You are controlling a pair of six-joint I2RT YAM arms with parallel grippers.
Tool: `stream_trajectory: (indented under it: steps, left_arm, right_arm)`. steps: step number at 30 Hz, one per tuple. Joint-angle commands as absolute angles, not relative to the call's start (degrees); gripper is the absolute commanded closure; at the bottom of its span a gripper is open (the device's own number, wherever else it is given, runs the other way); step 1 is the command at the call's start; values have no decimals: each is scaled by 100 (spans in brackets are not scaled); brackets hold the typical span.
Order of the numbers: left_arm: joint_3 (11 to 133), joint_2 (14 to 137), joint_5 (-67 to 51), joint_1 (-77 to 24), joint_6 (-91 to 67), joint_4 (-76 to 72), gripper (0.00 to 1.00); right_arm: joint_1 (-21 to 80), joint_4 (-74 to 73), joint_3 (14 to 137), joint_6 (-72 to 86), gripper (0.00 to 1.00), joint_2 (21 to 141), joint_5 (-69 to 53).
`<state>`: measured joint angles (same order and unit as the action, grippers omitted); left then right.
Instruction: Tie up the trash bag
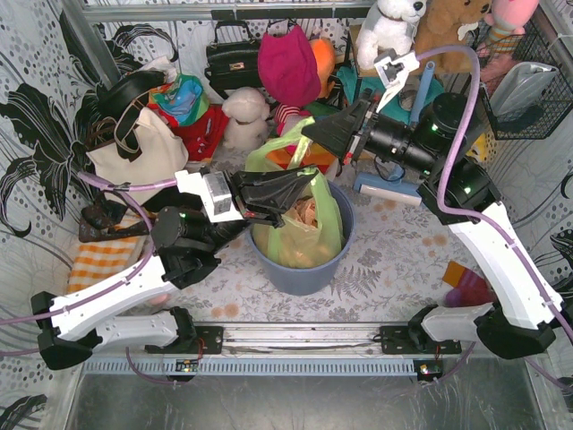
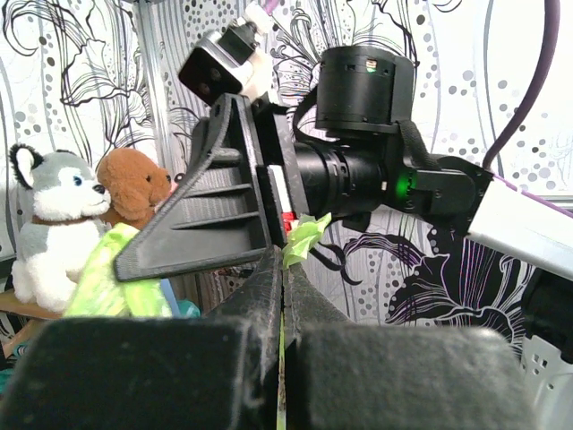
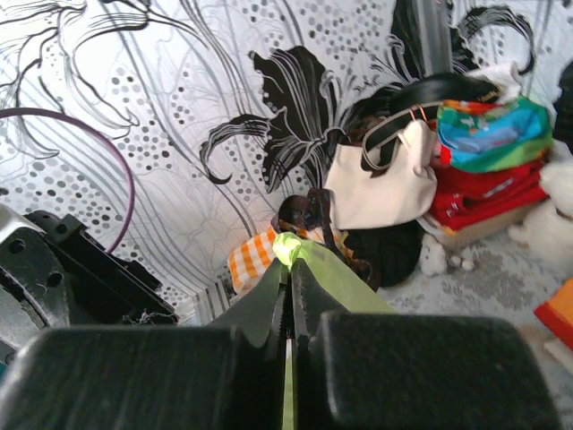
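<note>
The lime-green trash bag sits in the round blue bin, with brown paper showing through it. My left gripper is shut on one upper flap of the bag just above the bin's back rim. In the left wrist view green plastic pokes out between its closed jaws. My right gripper is shut on another flap, pulled up and behind the bin. In the right wrist view a green strip runs from its closed jaws. The two grippers are close together, right above left.
A cream tote bag, a black handbag, plush toys and a magenta hat crowd the back. An orange checked cloth lies at the left. A wire basket hangs at the right.
</note>
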<state>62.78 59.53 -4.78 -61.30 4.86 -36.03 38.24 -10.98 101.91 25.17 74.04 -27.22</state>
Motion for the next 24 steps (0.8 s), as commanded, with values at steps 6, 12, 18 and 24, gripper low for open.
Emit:
stream_trajectory:
  steps: [6,12,18,24]
  left_arm:
    - [6121,5810,-246,-6073,584,-3910,100]
    - [6103,5840,-284,-6064,550,-3929,100]
    - [5988,5798,-489,-6057,490,-3934,100]
    - [5746,5675,-709,-6055,383,-3918,100]
  right_arm:
    - [3917,-1226,9498,3320,100,6742,-2042]
    - [3937,-1155,9091,3183,100,6476,-2164]
    - [3937,-1228,9450,2875,57,6645,-2402]
    - [3937,-1462,10122,2433,49,6960,-2447]
